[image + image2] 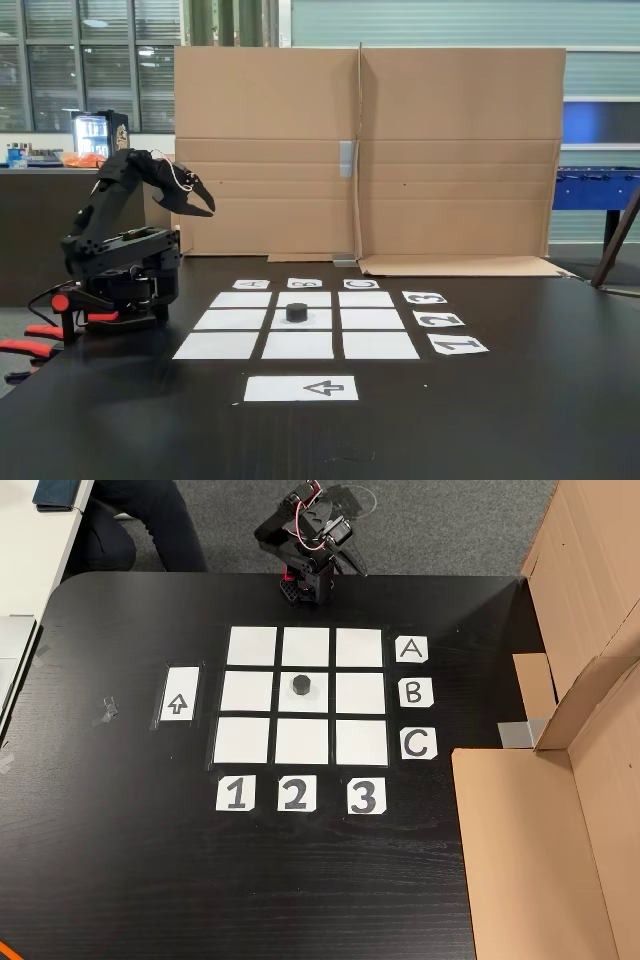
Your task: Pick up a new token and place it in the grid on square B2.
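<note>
The token (297, 312) is a small black round puck sitting on the centre square (318, 320) of the grid (229, 320), a little toward the far edge of that square in the fixed view from the front. In the fixed view from above, the token (301, 686) rests slightly above the middle of the centre square (320, 702), with white paper showing all around it. The grid (250, 692) is made of nine white paper rectangles with dark gaps between them, laid flat on a black surface (130, 860).

Letter cards A, B and C (415, 692) line one side of the grid, and number cards 1, 2 and 3 (294, 795) line another. A white strip with an arrow (179, 694) lies just beside the grid on the side opposite the letters.

The black arm (115, 250) stands at the edge of the surface, folded back on itself and well apart from the token. Its gripper (203, 199) is raised and points toward the cardboard wall (450, 150); the fingers are slightly spread and hold nothing. From above, the arm (305, 540) sits just beyond row A.
</note>
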### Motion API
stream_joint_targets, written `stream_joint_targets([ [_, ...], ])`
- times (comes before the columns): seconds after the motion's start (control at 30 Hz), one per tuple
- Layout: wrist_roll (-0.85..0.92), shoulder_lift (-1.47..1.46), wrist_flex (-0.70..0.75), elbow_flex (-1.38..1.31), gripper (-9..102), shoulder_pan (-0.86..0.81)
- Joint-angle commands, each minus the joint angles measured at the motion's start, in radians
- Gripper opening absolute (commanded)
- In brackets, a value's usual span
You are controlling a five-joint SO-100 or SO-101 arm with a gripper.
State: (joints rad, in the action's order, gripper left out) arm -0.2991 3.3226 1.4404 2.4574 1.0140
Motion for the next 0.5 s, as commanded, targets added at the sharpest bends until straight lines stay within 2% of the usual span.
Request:
stream_joint_targets([
  [0.0,0.006,0.003,-0.015,0.002,0,0.058],
  [0.47,0.008,0.003,-0.057,0.078,0,0.077],
])
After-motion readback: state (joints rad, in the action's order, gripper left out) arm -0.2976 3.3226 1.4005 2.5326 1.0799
